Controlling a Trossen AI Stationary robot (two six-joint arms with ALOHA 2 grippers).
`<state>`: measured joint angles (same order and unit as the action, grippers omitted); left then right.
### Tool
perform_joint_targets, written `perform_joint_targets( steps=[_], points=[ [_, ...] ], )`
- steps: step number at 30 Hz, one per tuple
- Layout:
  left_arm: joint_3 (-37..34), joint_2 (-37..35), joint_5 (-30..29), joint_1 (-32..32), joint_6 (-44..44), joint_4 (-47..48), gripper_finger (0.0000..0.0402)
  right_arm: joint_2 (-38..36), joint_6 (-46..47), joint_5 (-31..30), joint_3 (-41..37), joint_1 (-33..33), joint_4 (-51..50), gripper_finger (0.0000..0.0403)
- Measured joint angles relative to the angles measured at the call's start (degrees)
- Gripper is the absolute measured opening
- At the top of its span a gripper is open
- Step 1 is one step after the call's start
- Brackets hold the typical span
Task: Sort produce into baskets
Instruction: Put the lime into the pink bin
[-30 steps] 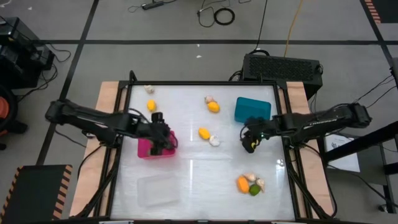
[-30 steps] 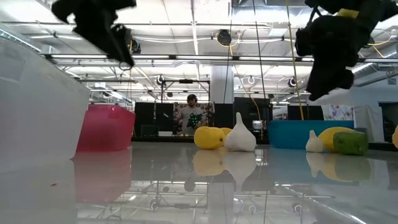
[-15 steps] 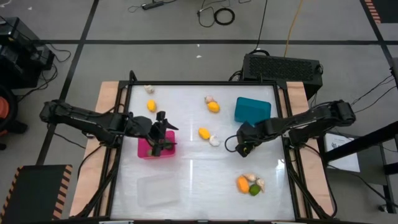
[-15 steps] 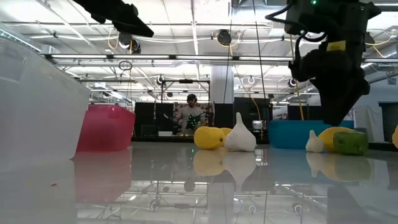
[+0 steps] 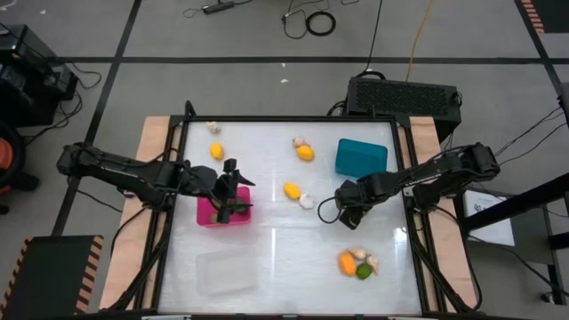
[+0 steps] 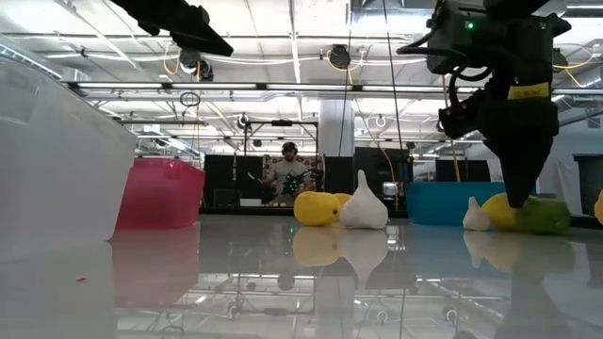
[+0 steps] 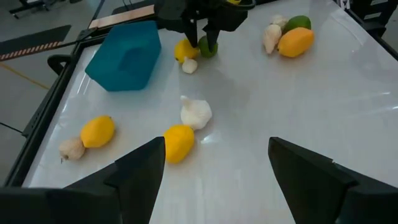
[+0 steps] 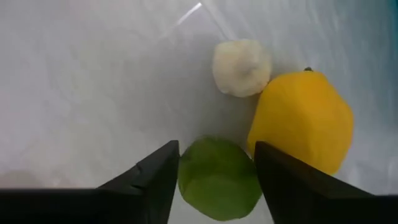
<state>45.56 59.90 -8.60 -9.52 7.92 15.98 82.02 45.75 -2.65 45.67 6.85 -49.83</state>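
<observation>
Produce sorting: my right tool [image 8: 214, 180] is straddling, fingers spread, a green fruit [image 8: 219, 177] lying on the worktop [image 5: 284, 249] beside a yellow fruit [image 8: 301, 121]; left tool [image 7: 214, 180], released, is hovering over the pink basket [image 5: 213, 213].

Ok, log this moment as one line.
right gripper: open, straddling green fruit | left gripper: open over pink basket | lemon, garlic beside fruit

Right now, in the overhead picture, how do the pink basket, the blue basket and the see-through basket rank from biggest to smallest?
1. The clear basket looks largest.
2. The teal blue basket and the magenta pink basket look about alike. The left arm covers part of the pink one, so I would not rank those two.
</observation>
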Motion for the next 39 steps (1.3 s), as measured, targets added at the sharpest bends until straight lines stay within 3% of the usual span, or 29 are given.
perform_joint_targets(
  steps=[4,9,15,25,34,39],
  points=[
    [0.0,0.0,0.0,0.0,0.0,0.0,0.0292,0.0,-0.1,0.1,0.0,0.0,0.0,0.0253],
    [0.0,0.0,0.0,0.0,0.0,0.0,0.0292,0.0,-0.3,4.4,0.0,-1.3,-0.2,0.0313],
    [0.0,0.0,0.0,0.0,-0.1,0.0,0.0292,0.0,6.0,5.7,-0.1,-1.9,-3.3,0.035],
    [0.0,0.0,0.0,0.0,-1.1,1.5,0.0292,0.0,11.5,2.7,-2.2,-0.1,-2.4,0.0352],
    [0.0,0.0,-0.4,0.0,-2.1,3.8,0.0292,0.0,12.7,2.6,-4.6,1.2,4.8,0.0351],
    [0.0,0.0,-0.4,0.0,-3.1,4.5,0.0292,0.0,13.9,2.5,-4.6,1.3,4.8,0.0321]
  ],
)
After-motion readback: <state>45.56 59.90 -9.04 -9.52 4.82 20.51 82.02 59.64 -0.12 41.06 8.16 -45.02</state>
